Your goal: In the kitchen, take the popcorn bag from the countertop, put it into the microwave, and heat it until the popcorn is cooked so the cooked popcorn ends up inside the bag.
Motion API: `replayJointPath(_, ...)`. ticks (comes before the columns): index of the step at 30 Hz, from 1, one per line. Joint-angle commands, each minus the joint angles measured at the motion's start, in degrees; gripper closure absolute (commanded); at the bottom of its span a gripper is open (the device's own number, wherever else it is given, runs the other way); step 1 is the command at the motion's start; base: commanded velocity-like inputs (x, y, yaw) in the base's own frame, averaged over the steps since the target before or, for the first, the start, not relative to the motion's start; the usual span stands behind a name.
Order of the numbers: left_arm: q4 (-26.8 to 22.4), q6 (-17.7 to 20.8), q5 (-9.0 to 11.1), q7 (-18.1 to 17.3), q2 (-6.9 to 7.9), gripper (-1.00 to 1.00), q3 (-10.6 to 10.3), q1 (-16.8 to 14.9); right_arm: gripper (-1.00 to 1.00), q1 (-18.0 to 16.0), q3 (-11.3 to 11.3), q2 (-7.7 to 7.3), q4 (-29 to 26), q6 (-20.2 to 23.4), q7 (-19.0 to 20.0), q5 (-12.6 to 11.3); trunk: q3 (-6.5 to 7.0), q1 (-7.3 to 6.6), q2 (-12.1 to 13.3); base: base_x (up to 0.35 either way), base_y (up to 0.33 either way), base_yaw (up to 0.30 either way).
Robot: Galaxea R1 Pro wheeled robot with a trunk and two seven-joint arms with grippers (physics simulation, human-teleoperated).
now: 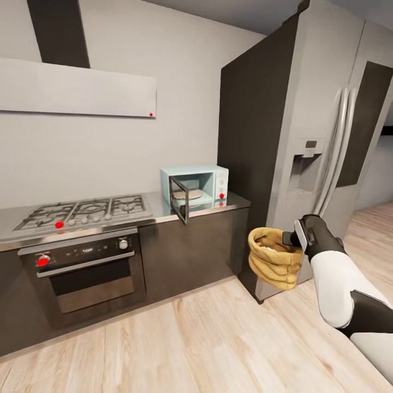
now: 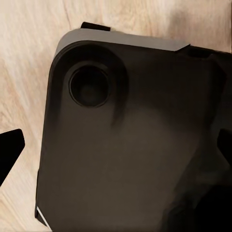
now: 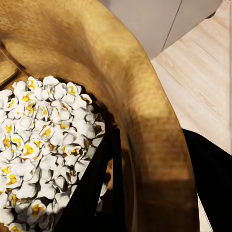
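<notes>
The right gripper (image 1: 295, 236) has its jaws closed on the rim of the crumpled mustard-tan paper popcorn bag (image 1: 271, 259), full of white popped kernels (image 3: 38, 145) and held above the wooden floor, well apart from the small mint-blue microwave (image 1: 197, 187) standing open on the grey bench (image 1: 234, 201), so heating looks finished and I think the next move is only to put the bag down gently; the left jaws I cannot tell.

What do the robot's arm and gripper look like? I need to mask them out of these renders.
In the head view, the right arm has a smooth white shell with a dark grey joint band below it and a black wrist. The right gripper is black with flat, slim fingers. No cables or markings show. The left wrist view shows a flat black fingertip.
</notes>
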Motion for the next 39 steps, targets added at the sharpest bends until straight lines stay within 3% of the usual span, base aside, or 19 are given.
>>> replayJointPath(1, -0.05, 0.00, 0.40, 0.08, -0.01, -1.00, 0.02, 0.00, 1.00, -0.02, -0.11, -0.03, -0.05, 0.15, -0.23, -0.24, -0.06, 0.02, -0.02, 0.248, -0.234, 0.000)
replayJointPath(9, 0.06, 0.19, 0.52, 0.71, 0.05, -1.00, 0.12, -0.01, 1.00, -0.02, 0.06, 0.06, -0.08, 0.15, -0.32, -0.26, -0.06, 0.02, -0.02, 0.248, -0.234, 0.026)
replayJointPath(23, 0.06, 0.04, 0.52, 1.22, 0.04, -1.00, 0.12, -0.01, 1.00, -0.01, 0.23, 0.41, 0.44, 0.26, -0.23, -0.58, -0.06, 0.02, -0.02, 0.249, -0.234, 0.261)
replayJointPath(28, -0.02, -0.06, 0.52, 1.22, 0.09, -1.00, 0.21, 0.02, 1.00, -0.04, 0.24, 1.82, 0.46, 1.44, -0.19, -0.63, -0.06, 0.02, -0.02, 0.249, -0.248, 0.269)
replayJointPath(39, -0.11, -0.07, 0.52, 1.22, 0.13, -1.00, 0.21, 0.06, 1.00, -0.06, 0.75, 2.17, -0.45, 6.21, -0.15, -0.53, -0.06, 0.02, -0.02, 0.248, -0.251, 0.136)
